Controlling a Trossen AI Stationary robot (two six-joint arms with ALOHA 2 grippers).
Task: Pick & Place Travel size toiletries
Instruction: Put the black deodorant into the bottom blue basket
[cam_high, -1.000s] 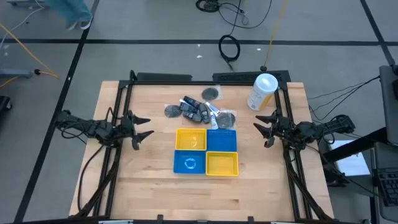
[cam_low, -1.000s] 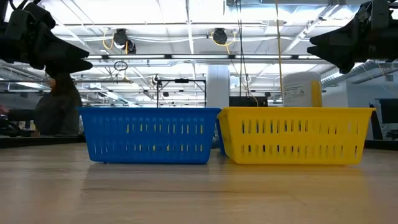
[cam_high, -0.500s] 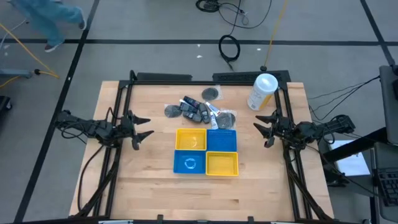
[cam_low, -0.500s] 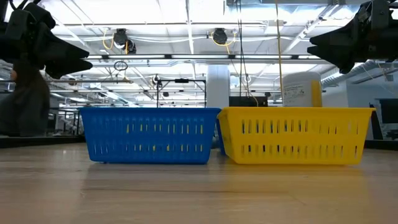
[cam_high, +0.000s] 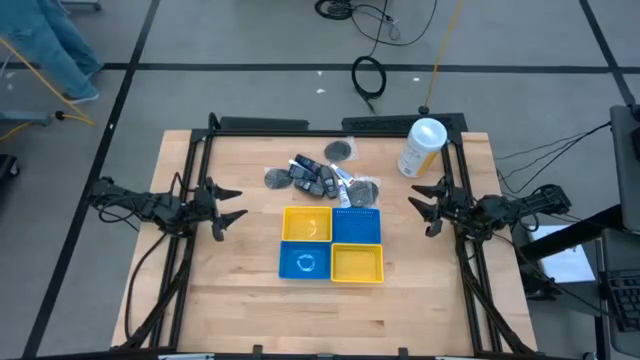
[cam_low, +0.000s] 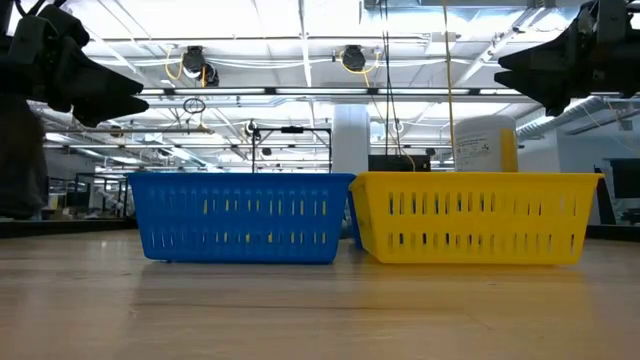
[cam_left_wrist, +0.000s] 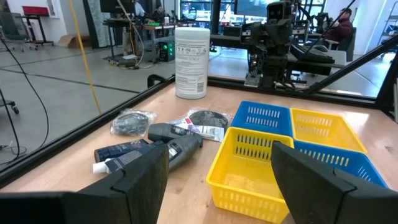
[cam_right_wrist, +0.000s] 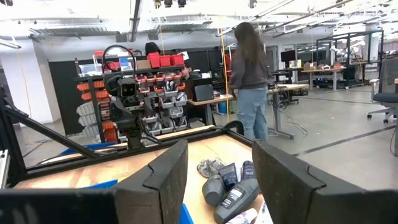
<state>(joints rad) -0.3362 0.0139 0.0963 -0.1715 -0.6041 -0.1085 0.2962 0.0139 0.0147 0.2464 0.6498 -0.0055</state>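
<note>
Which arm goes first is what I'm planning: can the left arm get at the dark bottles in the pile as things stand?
Probably yes. The left gripper is open at the table's left edge, with bare table between it and the dark bottles.

No text, brand, number or sign can be read in any view. The tall white canister (cam_left_wrist: 190, 61) at the far right of the surface carries blocks of small print on its label — too fine to make out. The dark bottles (cam_left_wrist: 149, 147) in the pile of travel size toiletries (cam_high: 322, 175) show pale label patches, and the thin white tube (cam_left_wrist: 206, 130) has blue and red marks — none of it legible. The same canister (cam_low: 479, 152) behind the yellow tray in the low view bears lines of print, also unreadable.
</note>
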